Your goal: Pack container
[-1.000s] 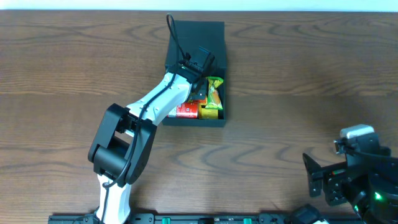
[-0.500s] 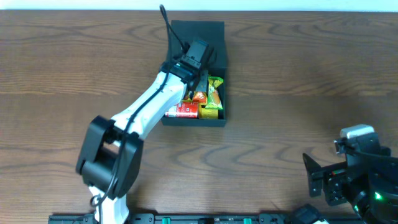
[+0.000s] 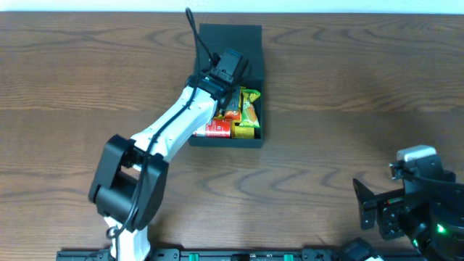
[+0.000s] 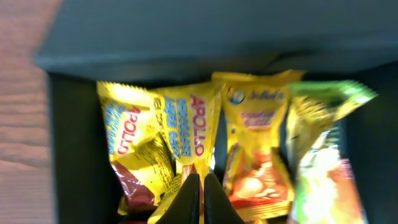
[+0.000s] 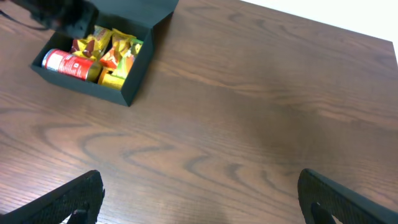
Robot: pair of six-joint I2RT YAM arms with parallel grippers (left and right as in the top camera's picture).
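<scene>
The container [image 3: 225, 143], a dark square box with its flap lid [image 3: 230, 36] folded back, sits at the table's far middle. It holds a red can [image 3: 214, 130] and snack packets [image 3: 249, 109]. My left gripper [image 3: 232, 67] hangs over the box's far half, shut with nothing in it. In the left wrist view its closed tips [image 4: 199, 200] point down at two yellow Apollo packets [image 4: 186, 127], beside an orange-yellow one [image 4: 255, 143] and a green one [image 4: 323, 155]. My right gripper [image 5: 199, 202] stands open above bare wood, far from the box [image 5: 134, 84].
The right arm's body [image 3: 420, 203] sits at the table's near right corner. The left arm [image 3: 167, 130] stretches diagonally from its base at the near left to the box. Brown wood tabletop [image 3: 348, 94] surrounds the box on all sides.
The left arm has reached farther toward the lid, with its elbow swinging left. Its gripper stayed shut. The right arm has not moved.
</scene>
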